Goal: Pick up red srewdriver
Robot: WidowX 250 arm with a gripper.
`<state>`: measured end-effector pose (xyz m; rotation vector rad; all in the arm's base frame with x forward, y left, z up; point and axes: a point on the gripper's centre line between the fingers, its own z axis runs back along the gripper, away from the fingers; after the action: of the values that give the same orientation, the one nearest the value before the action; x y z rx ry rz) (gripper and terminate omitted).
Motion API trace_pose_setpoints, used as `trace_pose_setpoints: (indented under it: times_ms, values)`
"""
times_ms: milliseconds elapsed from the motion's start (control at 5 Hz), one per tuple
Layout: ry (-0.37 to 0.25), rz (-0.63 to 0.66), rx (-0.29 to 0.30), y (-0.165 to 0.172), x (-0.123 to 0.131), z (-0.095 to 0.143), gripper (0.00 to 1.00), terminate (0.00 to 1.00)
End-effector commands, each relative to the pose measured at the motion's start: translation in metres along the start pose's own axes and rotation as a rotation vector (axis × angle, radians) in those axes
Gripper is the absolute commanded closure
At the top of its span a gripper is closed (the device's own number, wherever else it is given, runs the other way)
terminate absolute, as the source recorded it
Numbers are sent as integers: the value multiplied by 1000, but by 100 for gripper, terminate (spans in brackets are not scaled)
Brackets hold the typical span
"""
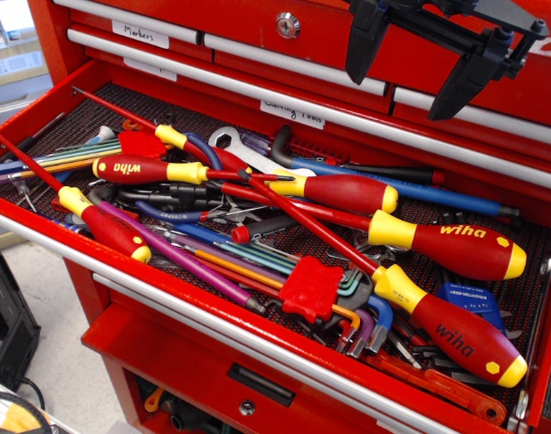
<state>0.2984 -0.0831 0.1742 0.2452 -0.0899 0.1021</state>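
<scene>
The red srewdriver [456, 336] lies at the front right of the open drawer. It has a fat red handle with black "wiha" lettering, a yellow collar and a yellow butt cap. Its long thin red shaft runs up-left over the tool pile. A similar Wiha screwdriver [460, 247] with a thicker red shaft lies just behind it. My gripper [400, 95] hangs at the top right, in front of the upper drawers and well above the tools. Its black fingers are spread apart and hold nothing.
The red drawer [212, 316] is crowded with tools. There are smaller red-and-yellow screwdrivers [148, 169], a red hex-key holder [311, 287], a wrench [234, 145] and blue-handled tools [420, 192]. Closed drawers stand above and another lies below.
</scene>
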Motion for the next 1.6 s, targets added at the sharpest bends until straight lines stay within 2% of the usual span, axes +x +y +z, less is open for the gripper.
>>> trace_pose_setpoints:
  times_ms: [0,200,400,600,800,1400]
  values:
    - [0,0,0,0,0,0,0,0]
    - [-10,256,57,-19,-3,-1,0,0]
    - [-36,510,77,-34,-9,-9,0,0]
    - [-10,707,31,-43,-13,-23,0,0]
    - [-66,821,36,-53,-18,-39,0,0]
    - [-55,1071,35,-90,-37,-88,0,0]
